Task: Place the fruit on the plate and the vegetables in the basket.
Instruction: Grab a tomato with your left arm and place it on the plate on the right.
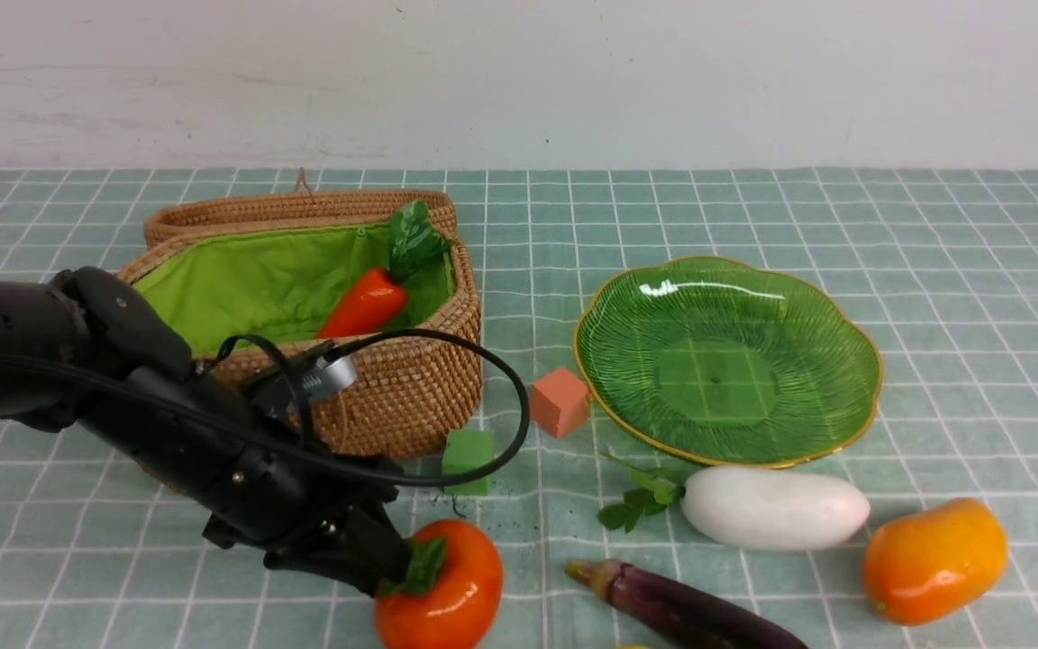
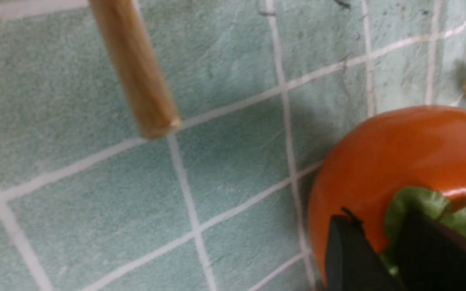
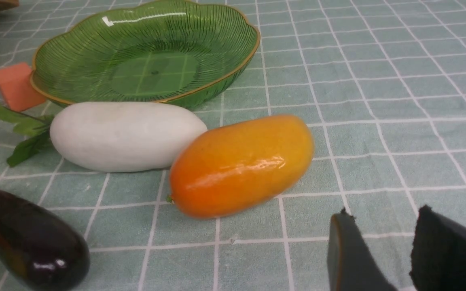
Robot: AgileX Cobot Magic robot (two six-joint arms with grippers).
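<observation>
Reaching in from the lower left of the front view, the left gripper [image 1: 397, 563] has its black fingers [image 2: 350, 254] drawn narrowly together on the green leaf cap of the persimmon [image 1: 451, 590], at the frame's bottom edge. At centre left stands the basket [image 1: 411, 397], lid folded back, with the carrot [image 1: 364, 302] leaning inside on the green lining. A green cube [image 1: 468, 458] and a salmon cube [image 1: 559, 401] sit between the basket and the plate [image 1: 726, 361], which is at centre right. Just below the plate's gold rim lies the radish [image 1: 771, 507]. The mango [image 1: 933, 561] is at lower right and the eggplant [image 1: 681, 608] at bottom centre. Open checked cloth on the bench [image 1: 933, 225] fills the upper right. In the right wrist view, the right gripper [image 3: 382, 214] hovers near the mango, fingers partly apart, grasping nothing.
</observation>
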